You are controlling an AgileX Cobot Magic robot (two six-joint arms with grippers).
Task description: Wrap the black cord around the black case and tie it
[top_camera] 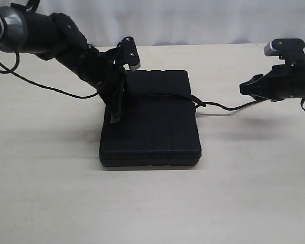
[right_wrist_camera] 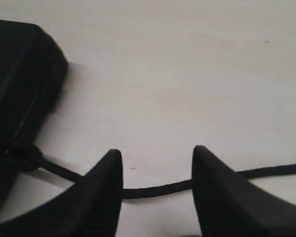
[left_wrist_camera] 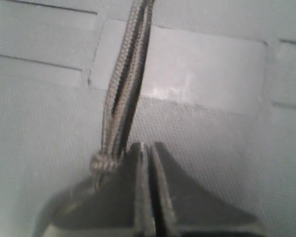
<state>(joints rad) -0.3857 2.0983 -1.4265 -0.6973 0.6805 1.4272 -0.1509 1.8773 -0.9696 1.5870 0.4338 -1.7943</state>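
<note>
Ribbed black case (top_camera: 152, 137), cord (top_camera: 221, 105) across it, left claw (left_wrist_camera: 149, 146) closed, right claw (right_wrist_camera: 157, 154) partly open

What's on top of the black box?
A black cord stretches across the black case lid, and the left gripper, closed, points down beside it. Whether the cord also runs underneath is hidden by the case.

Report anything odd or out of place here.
Nothing is damaged or spilled. The black cord crosses the black case, but its tail is up off the table between the open right gripper's jaws.
</note>
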